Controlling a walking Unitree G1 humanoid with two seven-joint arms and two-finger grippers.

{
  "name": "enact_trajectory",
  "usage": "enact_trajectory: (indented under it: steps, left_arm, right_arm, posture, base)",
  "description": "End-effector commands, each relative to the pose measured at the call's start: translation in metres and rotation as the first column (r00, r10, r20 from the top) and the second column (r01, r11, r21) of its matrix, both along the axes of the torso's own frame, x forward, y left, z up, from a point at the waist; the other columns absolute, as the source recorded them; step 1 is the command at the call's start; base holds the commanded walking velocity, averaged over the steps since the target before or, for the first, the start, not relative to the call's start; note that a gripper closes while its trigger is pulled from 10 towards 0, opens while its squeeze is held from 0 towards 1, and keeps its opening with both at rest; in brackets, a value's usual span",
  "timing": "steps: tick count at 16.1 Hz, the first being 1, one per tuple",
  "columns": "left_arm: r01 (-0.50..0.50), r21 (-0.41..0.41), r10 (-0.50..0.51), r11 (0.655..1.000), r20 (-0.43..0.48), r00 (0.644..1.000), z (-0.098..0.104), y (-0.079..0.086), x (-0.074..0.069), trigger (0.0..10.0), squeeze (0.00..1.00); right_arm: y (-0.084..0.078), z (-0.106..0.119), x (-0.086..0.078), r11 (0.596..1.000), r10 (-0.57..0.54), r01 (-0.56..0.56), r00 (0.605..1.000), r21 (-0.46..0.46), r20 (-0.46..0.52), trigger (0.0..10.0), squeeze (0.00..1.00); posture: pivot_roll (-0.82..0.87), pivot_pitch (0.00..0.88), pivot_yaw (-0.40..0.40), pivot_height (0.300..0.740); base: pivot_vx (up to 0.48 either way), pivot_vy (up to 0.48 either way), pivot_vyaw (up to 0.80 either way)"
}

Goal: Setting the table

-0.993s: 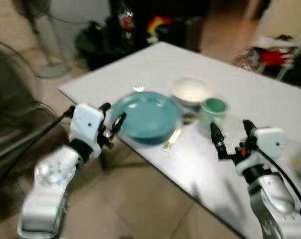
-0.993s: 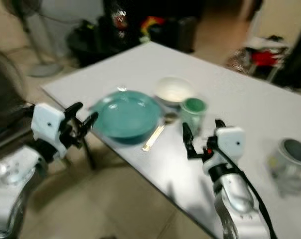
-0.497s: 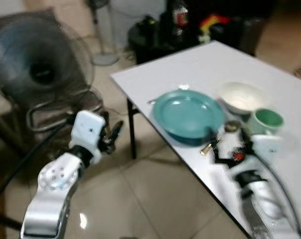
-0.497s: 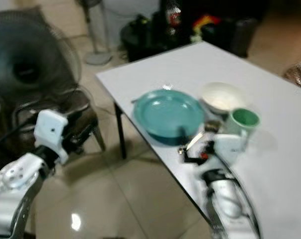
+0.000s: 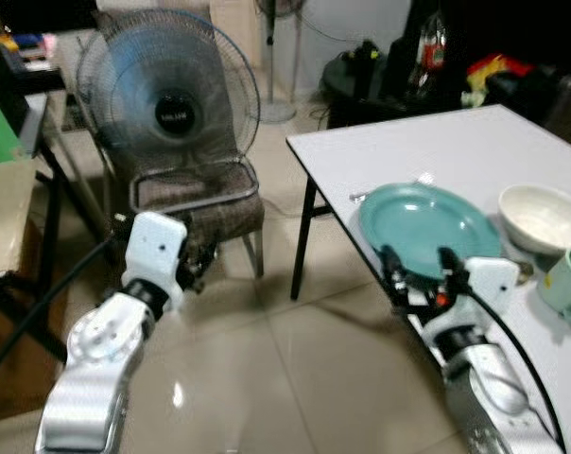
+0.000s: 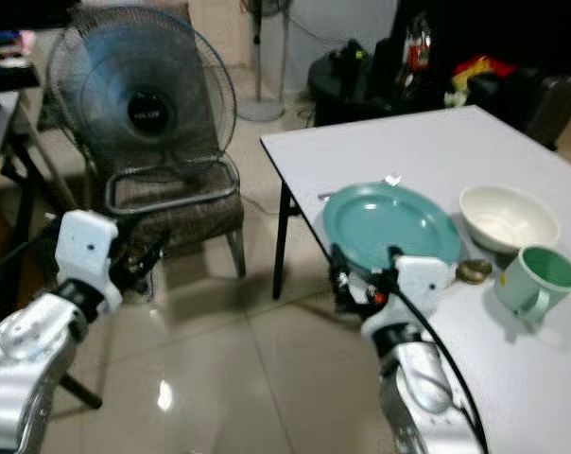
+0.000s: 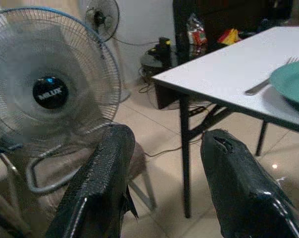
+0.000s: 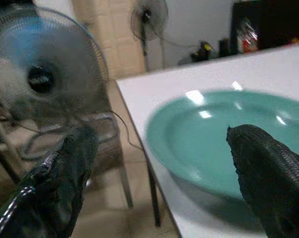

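A teal plate [image 5: 427,219] lies near the corner of the white table [image 5: 437,142]. A white bowl [image 5: 548,216] and a green mug [image 5: 567,280] stand to its right. A fork [image 7: 266,84] lies at the plate's far side. My right gripper [image 5: 418,267] is open at the table's edge, just in front of the plate [image 8: 224,139], with nothing between its fingers [image 8: 65,173]. Off the table to the left, my left gripper [image 7: 167,136] is open and empty, low in front of the chair.
A large floor fan [image 5: 177,95] rests on a brown chair [image 5: 196,194] left of the table. A second fan [image 5: 281,57] and dark clutter [image 5: 408,66] stand behind. Another table [image 5: 2,218] sits at far left. Tiled floor [image 5: 295,369] lies between.
The view has swung left, so the table now sits at the right and the fan shows. My right gripper went from in front of the mug to the plate's edge.
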State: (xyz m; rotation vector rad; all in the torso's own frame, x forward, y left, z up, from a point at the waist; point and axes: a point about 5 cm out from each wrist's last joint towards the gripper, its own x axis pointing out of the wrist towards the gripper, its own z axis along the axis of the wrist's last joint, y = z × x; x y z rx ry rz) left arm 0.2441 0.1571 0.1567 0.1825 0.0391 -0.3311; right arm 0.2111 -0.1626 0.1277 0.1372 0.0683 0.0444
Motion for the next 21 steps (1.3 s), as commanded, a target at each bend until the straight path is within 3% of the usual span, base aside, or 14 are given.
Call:
enact_trajectory:
  steps: [1, 4, 5, 9, 10, 13, 14, 16, 17, 18, 19, 21]
  left_arm:
    - [0.012, 0.012, -0.013, 1.0, 0.012, 1.0, 0.004, -0.001, -0.002, 10.0, 0.0]
    - [0.002, 0.015, -0.002, 1.0, 0.012, 1.0, 0.004, 0.0, -0.001, 10.0, 0.0]
    - [0.001, 0.017, -0.001, 1.0, 0.014, 1.0, 0.004, 0.0, 0.0, 10.0, 0.0]
    - [-0.007, 0.021, 0.007, 1.0, 0.018, 1.0, 0.005, 0.001, -0.001, 10.0, 0.0]
    - [-0.014, 0.023, 0.014, 1.0, 0.021, 1.0, 0.006, 0.002, -0.001, 10.0, 0.0]
    - [-0.031, 0.021, 0.03, 0.999, 0.015, 0.999, 0.003, 0.004, -0.002, 10.0, 0.0]
    - [-0.032, 0.022, 0.031, 0.999, 0.014, 0.999, 0.003, 0.004, -0.003, 10.0, 0.0]
    - [-0.035, 0.022, 0.035, 0.999, 0.016, 0.999, 0.003, 0.004, -0.002, 10.0, 0.0]
    - [-0.038, 0.022, 0.037, 0.999, 0.017, 0.999, 0.003, 0.004, -0.003, 10.0, 0.0]
    - [-0.039, 0.024, 0.039, 0.999, 0.019, 0.999, 0.003, 0.004, -0.003, 10.0, 0.0]
    - [-0.042, 0.024, 0.041, 0.999, 0.022, 0.999, 0.004, 0.004, -0.003, 10.0, 0.0]
    - [-0.043, 0.027, 0.042, 0.999, 0.026, 0.999, 0.004, 0.004, -0.002, 10.0, 0.0]
  right_arm:
    - [0.002, -0.003, 0.0, 1.0, 0.003, -0.002, 0.999, 0.009, -0.034, 10.0, 0.0]
    - [-0.001, -0.006, 0.003, 1.0, -0.014, 0.012, 0.998, -0.016, -0.062, 10.0, 0.0]
    - [-0.004, -0.008, 0.005, 0.997, -0.034, 0.028, 0.996, -0.073, -0.079, 10.0, 0.0]
    - [-0.011, 0.002, 0.009, 0.999, -0.047, 0.047, 0.999, -0.023, 0.0, 10.0, 0.0]
    - [-0.008, 0.002, 0.011, 1.0, -0.009, 0.009, 1.0, 0.005, 0.005, 10.0, 0.0]
    - [-0.004, -0.001, 0.01, 0.998, 0.05, -0.049, 0.998, 0.035, -0.026, 10.0, 0.0]
    - [-0.001, -0.003, 0.009, 0.991, 0.106, -0.101, 0.993, 0.086, -0.054, 10.0, 0.0]
    - [-0.001, 0.0, 0.01, 0.988, 0.104, -0.099, 0.994, 0.119, -0.037, 10.0, 0.0]
    - [-0.001, 0.004, 0.011, 0.989, 0.088, -0.086, 0.996, 0.123, -0.008, 10.0, 0.0]
    - [-0.003, 0.006, 0.014, 0.997, 0.063, -0.064, 0.998, 0.045, 0.024, 10.0, 0.0]
    - [0.0, 0.003, 0.014, 0.994, 0.108, -0.109, 0.994, 0.023, 0.014, 10.0, 0.0]
    - [-0.001, 0.001, 0.014, 0.994, 0.103, -0.103, 0.995, 0.043, -0.011, 10.0, 0.0]
  posture:
    - [0.04, 0.0, -0.002, 0.74]
    - [0.04, 0.0, 0.0, 0.74]
    - [0.04, 0.0, -0.002, 0.74]
    - [0.05, 0.0, -0.008, 0.74]
    - [0.06, 0.0, -0.013, 0.74]
    - [0.07, 0.0, -0.019, 0.74]
    - [0.07, 0.0, -0.021, 0.74]
    - [0.07, 0.0, -0.027, 0.74]
    - [0.07, 0.0, -0.029, 0.74]
    - [0.07, 0.0, -0.03, 0.74]
    - [0.08, 0.0, -0.032, 0.74]
    - [0.08, 0.0, -0.034, 0.74]
  base:
    - [0.0, 0.416, 0.0]
    - [0.0, 0.421, 0.0]
    - [0.0, 0.42, 0.0]
    - [0.0, 0.42, 0.0]
    - [0.0, 0.416, 0.0]
    - [0.0, 0.416, 0.0]
    - [0.0, 0.412, 0.0]
    - [0.0, 0.418, 0.0]
    - [0.0, 0.416, 0.0]
    - [0.0, 0.412, 0.0]
    - [0.0, 0.416, 0.0]
    - [0.0, 0.414, 0.0]
